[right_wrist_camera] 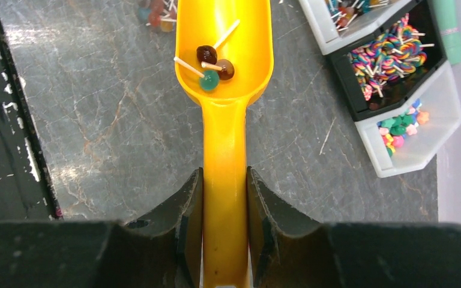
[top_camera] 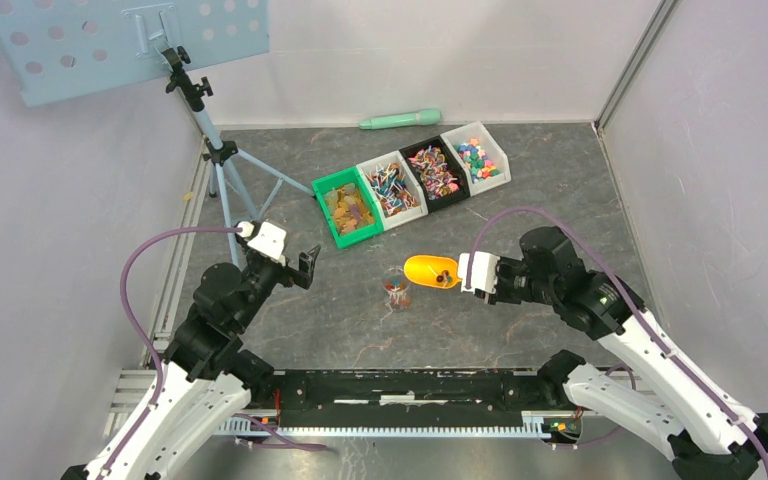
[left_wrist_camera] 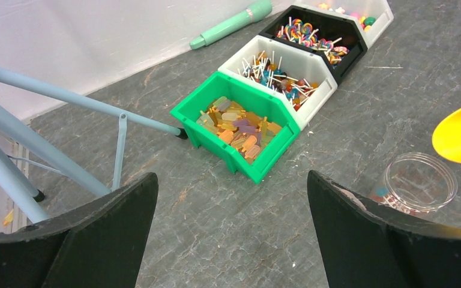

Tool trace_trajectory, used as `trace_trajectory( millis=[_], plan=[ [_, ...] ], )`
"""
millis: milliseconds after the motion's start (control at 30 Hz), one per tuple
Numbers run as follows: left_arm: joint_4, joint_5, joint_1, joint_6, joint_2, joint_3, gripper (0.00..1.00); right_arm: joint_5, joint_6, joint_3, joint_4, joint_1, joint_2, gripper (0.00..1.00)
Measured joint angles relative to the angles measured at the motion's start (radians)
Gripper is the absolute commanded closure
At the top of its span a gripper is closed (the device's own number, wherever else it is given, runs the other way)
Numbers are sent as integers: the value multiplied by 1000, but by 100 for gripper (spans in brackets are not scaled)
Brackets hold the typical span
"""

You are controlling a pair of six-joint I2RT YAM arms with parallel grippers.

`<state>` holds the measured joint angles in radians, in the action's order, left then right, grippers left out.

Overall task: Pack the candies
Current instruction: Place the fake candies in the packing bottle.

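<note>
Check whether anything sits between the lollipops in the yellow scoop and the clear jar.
Nothing visible does. The right gripper holds the yellow scoop, with three lollipops in its bowl, close to the clear jar. Only bare table shows between them, and the jar's mouth looks uncovered. The bins stand farther back.
</note>
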<state>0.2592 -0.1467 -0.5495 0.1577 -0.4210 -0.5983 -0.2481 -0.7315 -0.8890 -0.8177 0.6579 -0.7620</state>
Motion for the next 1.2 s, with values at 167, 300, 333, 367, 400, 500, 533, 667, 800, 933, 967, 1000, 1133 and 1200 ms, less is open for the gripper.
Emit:
trace_trajectory(
  millis=[167, 300, 333, 367, 400, 500, 533, 667, 800, 933, 967, 1000, 1133, 1200],
  plan=[
    [0, 0, 0, 0, 1, 0, 0, -2, -4, -16, -34, 24, -26, 100],
    [0, 0, 0, 0, 2, 0, 0, 5, -4, -41, -53, 42, -40, 100],
    [0, 0, 0, 0, 2, 0, 0, 6, -3, -48, -59, 46, -44, 100],
    [0, 0, 0, 0, 2, 0, 0, 10, -3, -55, -64, 50, -48, 100],
    [0, 0, 0, 0, 2, 0, 0, 15, -3, -63, -68, 56, -52, 100],
    [0, 0, 0, 0, 2, 0, 0, 32, 1, -74, -75, 68, -66, 100],
    [0, 0, 0, 0, 3, 0, 0, 40, 2, -76, -78, 71, -72, 100],
    [0, 0, 0, 0, 3, 0, 0, 63, 10, -87, -91, 90, -103, 100],
    [0, 0, 0, 0, 3, 0, 0, 82, 20, -103, -96, 109, -124, 100],
    [0, 0, 0, 0, 3, 0, 0, 104, 31, -137, -116, 126, -147, 100],
    [0, 0, 0, 0, 2, 0, 0, 110, 34, -148, -123, 131, -154, 100],
    [0, 0, 0, 0, 2, 0, 0, 117, 38, -160, -129, 136, -162, 100],
    [0, 0, 0, 0, 2, 0, 0, 141, 51, -202, -150, 162, -189, 100],
    [0, 0, 0, 0, 2, 0, 0, 153, 56, -219, -161, 172, -201, 100]
  ],
)
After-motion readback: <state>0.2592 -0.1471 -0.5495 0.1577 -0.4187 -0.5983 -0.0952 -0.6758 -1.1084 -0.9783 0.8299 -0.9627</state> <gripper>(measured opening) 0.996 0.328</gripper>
